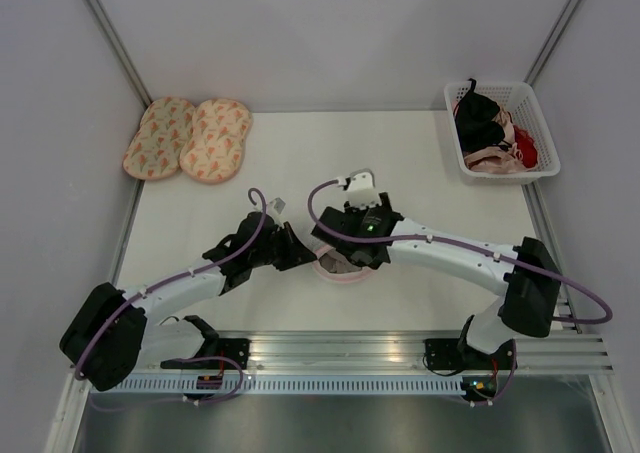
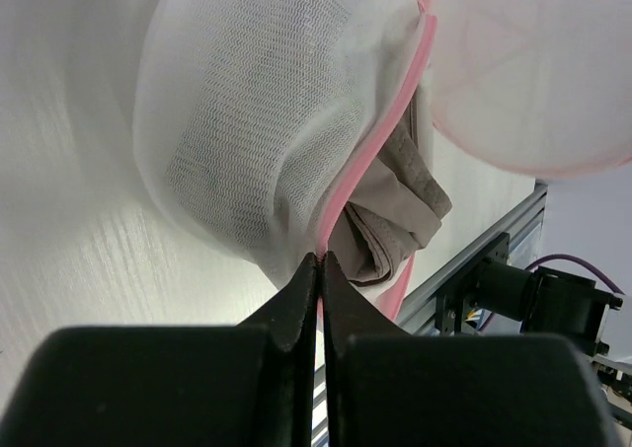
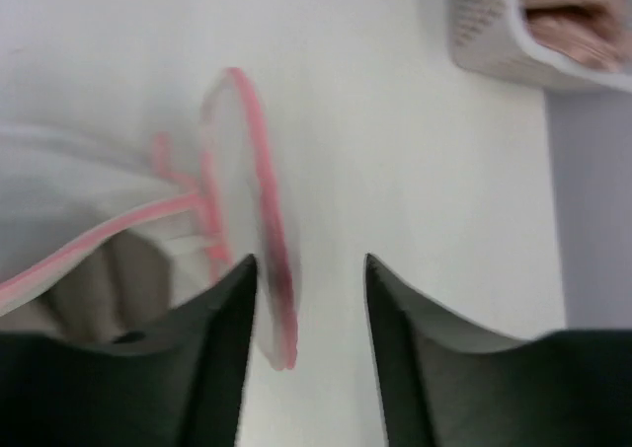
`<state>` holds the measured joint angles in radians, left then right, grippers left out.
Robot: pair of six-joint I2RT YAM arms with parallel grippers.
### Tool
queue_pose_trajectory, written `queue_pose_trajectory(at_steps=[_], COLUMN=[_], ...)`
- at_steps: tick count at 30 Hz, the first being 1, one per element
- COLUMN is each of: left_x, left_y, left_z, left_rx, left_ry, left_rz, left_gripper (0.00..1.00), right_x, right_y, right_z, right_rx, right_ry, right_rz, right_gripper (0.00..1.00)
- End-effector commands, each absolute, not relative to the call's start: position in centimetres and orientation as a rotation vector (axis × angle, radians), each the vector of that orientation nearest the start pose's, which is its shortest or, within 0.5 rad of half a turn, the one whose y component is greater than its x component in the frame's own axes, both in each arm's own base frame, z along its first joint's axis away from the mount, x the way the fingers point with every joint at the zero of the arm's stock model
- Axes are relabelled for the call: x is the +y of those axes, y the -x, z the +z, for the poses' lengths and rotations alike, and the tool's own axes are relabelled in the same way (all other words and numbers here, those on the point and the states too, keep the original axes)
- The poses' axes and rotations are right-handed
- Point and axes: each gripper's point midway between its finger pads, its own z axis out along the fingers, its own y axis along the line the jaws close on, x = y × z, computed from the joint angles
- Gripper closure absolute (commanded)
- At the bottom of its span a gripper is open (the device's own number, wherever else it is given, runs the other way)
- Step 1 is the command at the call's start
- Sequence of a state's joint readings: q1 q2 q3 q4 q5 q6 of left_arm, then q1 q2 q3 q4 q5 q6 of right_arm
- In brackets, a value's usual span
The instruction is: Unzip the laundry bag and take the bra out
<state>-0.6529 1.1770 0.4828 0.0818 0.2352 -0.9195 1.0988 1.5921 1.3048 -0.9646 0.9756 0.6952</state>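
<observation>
The laundry bag [image 1: 336, 266] lies at the table's near middle, between the two grippers. In the left wrist view its white mesh [image 2: 247, 121] bulges, and the taupe bra [image 2: 395, 220] shows through the open pink-edged mouth. My left gripper [image 2: 321, 261] is shut on the bag's pink trim; it also shows in the top view [image 1: 300, 255]. My right gripper [image 3: 308, 269] is open, with the bag's pink-rimmed flap [image 3: 259, 210] standing between its fingers, close to the left one. A bit of the bra [image 3: 104, 284] shows at the lower left. The right gripper [image 1: 358, 255] hovers over the bag.
Two peach patterned pads [image 1: 188, 138] lie at the back left. A white basket [image 1: 455, 133] with black, pink and red garments stands at the back right, and also shows in the right wrist view [image 3: 494, 23]. An aluminium rail [image 1: 340, 351] runs along the near edge.
</observation>
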Motion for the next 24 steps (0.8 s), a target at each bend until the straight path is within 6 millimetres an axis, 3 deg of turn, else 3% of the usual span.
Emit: queue_pose_trajectory(at_steps=[1, 3, 6, 7, 11, 16, 24], left_x=[-25.3, -25.3, -25.5, -25.6, -25.8, -25.7, -25.8], left_y=[-21.6, -21.5, -21.6, -21.7, -21.6, -21.6, -21.6], left_z=[9.3, 9.2, 9.1, 9.1, 9.0, 9.0, 9.1], left_rx=[2.378, 2.384, 2.392, 2.395, 2.406, 2.404, 2.405], left_ry=[0.202, 0.201, 0.200, 0.200, 0.200, 0.206, 0.206], left_rz=[-1.078, -1.078, -1.078, -1.081, -1.084, -1.081, -1.087], left_gripper=[0.98, 0.98, 0.98, 0.98, 0.98, 0.98, 0.98], right_x=[13.2, 13.5, 18.3, 21.7, 26.5, 29.3, 31.3], right_y=[-26.0, -25.8, -25.0, -24.4, -22.7, -21.4, -20.6], right_z=[20.4, 20.4, 19.2, 19.4, 17.8, 13.6, 7.9], right_rx=[1.993, 2.020, 2.124, 2.155, 2.212, 2.283, 2.379], right_ry=[0.074, 0.083, 0.237, 0.292, 0.425, 0.528, 0.582], right_rz=[-0.754, -0.705, -0.363, -0.110, 0.204, 0.319, 0.362], right_gripper=[0.38, 0.29, 0.26, 0.25, 0.26, 0.28, 0.34])
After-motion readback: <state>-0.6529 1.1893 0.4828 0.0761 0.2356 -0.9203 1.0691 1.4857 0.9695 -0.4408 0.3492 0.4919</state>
